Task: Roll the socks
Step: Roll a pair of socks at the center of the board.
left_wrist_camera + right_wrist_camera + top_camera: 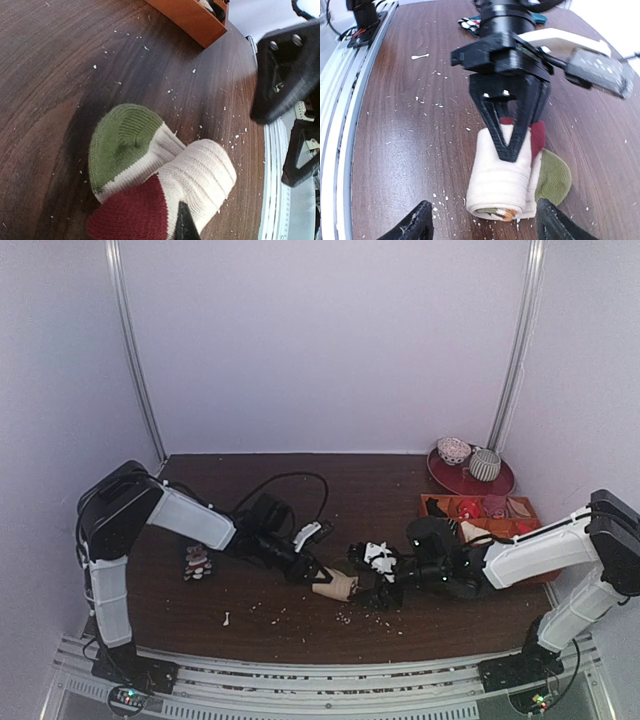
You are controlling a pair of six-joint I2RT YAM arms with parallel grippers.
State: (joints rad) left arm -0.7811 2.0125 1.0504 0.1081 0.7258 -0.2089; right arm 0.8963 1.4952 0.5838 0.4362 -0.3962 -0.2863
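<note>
Right wrist view: the socks (502, 180) sit as a soft, springy roll on the tabletop (410, 140), your left gripper (510, 150) with jaws clenched across it, right gripper (485, 222) with jaws spread wide nearby, so pinch the thick cream middle or it likely unrolls.

A robot lab cell: blank white panels (320, 340) fill the upper frame, metal posts (137, 360) (one each side) framing them.

Plain pale walls (320, 340) stand on three sides. Two thin metal poles (135, 350) run up the back corners. The table (200, 605) is dark brown wood, dotted with white crumbs (421, 56). The light is soft and even.
</note>
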